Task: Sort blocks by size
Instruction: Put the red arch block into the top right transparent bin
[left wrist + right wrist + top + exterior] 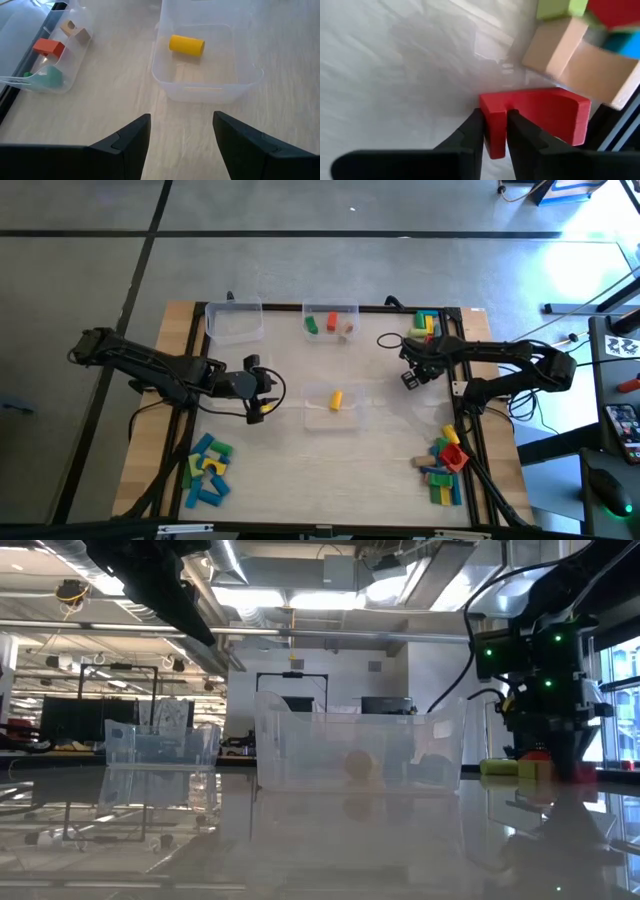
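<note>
From above, three clear tubs sit on the desk [180, 380]: an empty tub [234, 321] at the far left, a far middle tub [331, 322] holding green, red and pale blocks, and a centre tub [335, 406] holding one yellow cylinder [337, 399]. Loose blocks lie in three heaps: near left [207, 470], near right [445, 468] and far right [425, 325]. The left end effector [268, 389] waits beside the centre tub; the right end effector [412, 366] is down at the far-right heap.

Low view now: the centre tub [360, 752] stands in the middle, yellow cylinder [359, 762] inside.

Left wrist: jaws half open, empty, facing the centre tub [206, 85] and its yellow cylinder [186, 44].

Right wrist: the right end effector [494, 131] pinches one leg of a red arch block [540, 116] lying on the desk, beside tan and green blocks.
</note>
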Tool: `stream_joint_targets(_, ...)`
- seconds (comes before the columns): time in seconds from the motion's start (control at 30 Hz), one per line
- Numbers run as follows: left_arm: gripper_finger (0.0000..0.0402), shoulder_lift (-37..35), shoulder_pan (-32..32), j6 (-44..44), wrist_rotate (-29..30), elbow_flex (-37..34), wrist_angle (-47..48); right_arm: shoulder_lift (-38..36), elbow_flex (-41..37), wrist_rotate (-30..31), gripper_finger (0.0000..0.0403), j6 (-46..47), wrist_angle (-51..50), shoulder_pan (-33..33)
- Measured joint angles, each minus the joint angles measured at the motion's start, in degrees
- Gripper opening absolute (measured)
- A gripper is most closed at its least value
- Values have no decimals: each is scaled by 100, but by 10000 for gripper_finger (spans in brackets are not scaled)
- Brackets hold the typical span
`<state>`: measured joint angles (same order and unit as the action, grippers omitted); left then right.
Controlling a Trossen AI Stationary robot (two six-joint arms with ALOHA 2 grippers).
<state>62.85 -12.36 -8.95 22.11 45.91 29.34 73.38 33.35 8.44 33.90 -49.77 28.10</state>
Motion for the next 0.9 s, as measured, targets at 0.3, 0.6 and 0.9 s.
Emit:
stream_joint_targets(0.3,210,2,2,0,2,0,0,0,420,33,68,-295,21,0)
stream_joint_targets(0.6,210,0,2,0,0,0,0,-2,912,-43,68,-610,279,0)
stream_joint_targets(0.9,210,0,2,0,2,0,1,-4,1027,-463,68,-1022,1407,0)
